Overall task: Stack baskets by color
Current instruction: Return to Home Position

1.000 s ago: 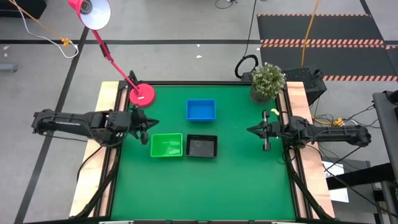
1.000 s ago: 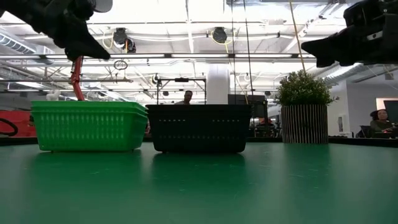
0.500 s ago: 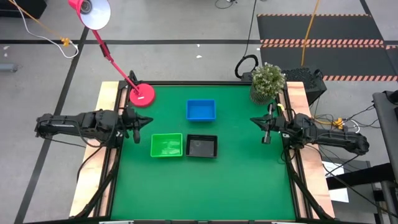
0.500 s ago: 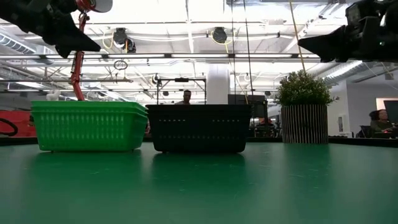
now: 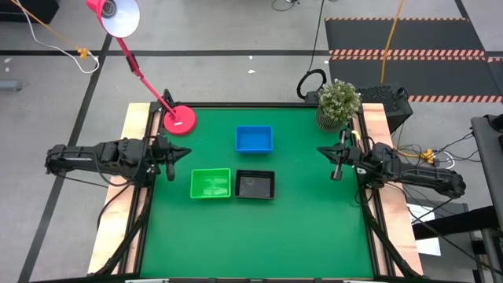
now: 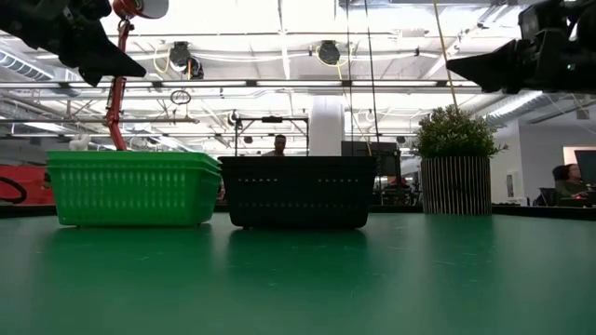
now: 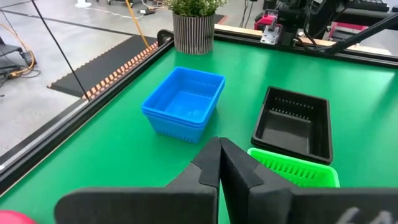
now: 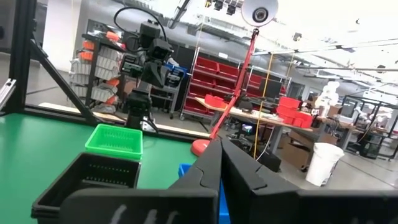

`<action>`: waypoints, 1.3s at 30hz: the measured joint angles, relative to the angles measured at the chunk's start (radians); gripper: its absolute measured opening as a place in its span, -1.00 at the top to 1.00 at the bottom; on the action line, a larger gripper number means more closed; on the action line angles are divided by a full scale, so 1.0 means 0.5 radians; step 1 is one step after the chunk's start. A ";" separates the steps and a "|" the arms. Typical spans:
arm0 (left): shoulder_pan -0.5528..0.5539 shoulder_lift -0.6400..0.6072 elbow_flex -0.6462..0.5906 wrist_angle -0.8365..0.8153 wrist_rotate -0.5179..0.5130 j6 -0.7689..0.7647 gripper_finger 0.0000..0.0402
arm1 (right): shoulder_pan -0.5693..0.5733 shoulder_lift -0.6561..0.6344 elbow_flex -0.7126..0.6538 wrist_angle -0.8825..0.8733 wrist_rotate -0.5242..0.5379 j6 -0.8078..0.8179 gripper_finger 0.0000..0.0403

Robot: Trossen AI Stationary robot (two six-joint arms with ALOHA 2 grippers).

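Note:
On the green table (image 5: 259, 236) a blue basket stack (image 5: 254, 139) rests on its bottom toward the far side; its nested rims show in the left wrist view (image 7: 185, 104). Nearer stand a green basket stack (image 5: 211, 184) (image 6: 130, 189) and, close beside it, a black basket (image 5: 255, 185) (image 6: 298, 191) stack. My left gripper (image 5: 184, 154) (image 7: 219, 142) hovers shut over the left edge, pointing toward the baskets. My right gripper (image 5: 321, 150) (image 8: 219, 144) hovers shut over the right side. Neither touches anything.
A pink lamp base (image 5: 179, 119) sits at the far left corner, its stem leaning up and away. A potted plant (image 5: 339, 102) stands at the far right corner. Bare green table lies between the baskets and the near edge.
My left gripper has drawn back toward the table's left edge, away from the green baskets, staying shut. My right gripper has swung a little toward the far edge and tipped upward. The baskets have not moved.

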 joint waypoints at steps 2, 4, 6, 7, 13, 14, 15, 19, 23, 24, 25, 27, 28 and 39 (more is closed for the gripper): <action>0.000 0.001 0.000 0.000 0.000 0.002 0.97 | 0.000 0.000 0.000 -0.022 -0.002 0.000 1.00; 0.000 0.001 0.000 0.000 0.000 0.003 0.98 | 0.001 0.000 0.000 -0.039 -0.004 -0.005 1.00; 0.000 0.001 0.000 0.000 0.001 0.003 0.98 | 0.001 0.000 0.000 -0.054 -0.017 -0.007 1.00; 0.000 0.001 0.000 0.000 0.001 0.003 0.98 | 0.001 0.000 0.000 -0.057 -0.049 -0.007 1.00; 0.000 0.001 0.000 0.000 0.002 0.001 0.98 | 0.004 -0.002 0.000 -0.115 -0.102 0.013 1.00; 0.000 0.001 0.000 0.000 0.002 -0.003 0.99 | 0.004 -0.002 0.000 -0.116 -0.099 0.013 1.00; 0.000 0.001 0.000 0.000 0.002 -0.003 0.98 | 0.004 -0.002 0.000 -0.118 -0.098 0.016 1.00; 0.000 0.001 0.000 0.000 0.002 -0.002 0.98 | 0.036 -0.002 0.000 -0.143 -0.094 0.078 1.00; 0.000 0.001 0.000 0.000 0.002 -0.002 0.97 | 0.152 -0.001 0.000 -0.225 -0.083 0.092 1.00; 0.000 0.001 0.000 0.001 0.002 -0.003 0.97 | 0.184 -0.001 0.000 -0.226 -0.065 0.092 1.00; 0.000 0.001 0.000 0.000 0.002 -0.003 0.97 | 0.218 -0.001 0.000 -0.226 -0.034 0.092 1.00; 0.000 0.001 0.000 0.001 0.003 -0.004 0.99 | 0.282 -0.001 0.000 -0.241 0.021 0.090 1.00; 0.000 0.001 0.000 0.000 0.002 -0.008 0.99 | 0.313 -0.001 0.000 -0.255 0.050 0.089 1.00; 0.000 -0.003 0.000 0.000 0.007 0.007 0.96 | 0.436 -0.001 0.000 -0.430 0.124 0.090 1.00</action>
